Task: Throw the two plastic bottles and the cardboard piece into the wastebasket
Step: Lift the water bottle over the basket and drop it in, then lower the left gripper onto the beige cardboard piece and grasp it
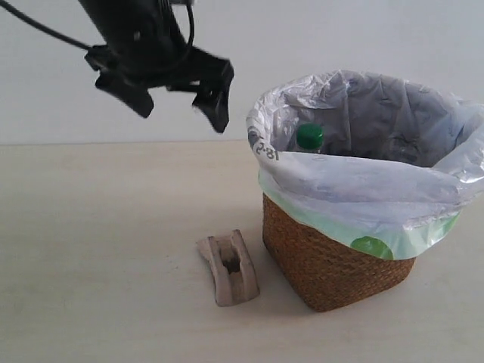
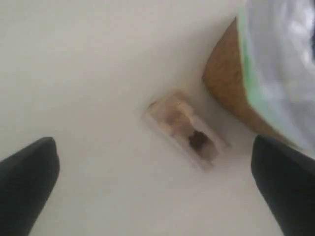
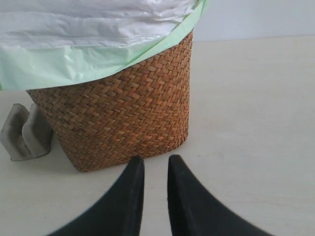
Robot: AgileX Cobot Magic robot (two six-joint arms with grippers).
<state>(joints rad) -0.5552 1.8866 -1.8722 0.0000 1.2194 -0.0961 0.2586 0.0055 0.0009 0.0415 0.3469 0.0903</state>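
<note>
Nearest of all, the cardboard piece lies flat on the table, with its hole and ridges facing up; it sits just beside the wastebasket but does not seem to touch it; it looks very light, a bit rough and not slippery, so I think it will not slide out of a grip; it is stiff but thin, so a hard squeeze could crush it; the best place to hold it is likely across its short way, near the middle, with one finger on each long side wall; next comes the brown woven wastebasket with its crinkly plastic bag folded over the rim; inside it, the bottle with the green cap pokes up; the other bottle cannot be seen; farther back and high up, the left gripper hangs in the air with its fingers spread wide and nothing in them, and its own camera looks down on the cardboard piece; the right gripper sits low, facing the basket, its fingers almost together and empty.
</note>
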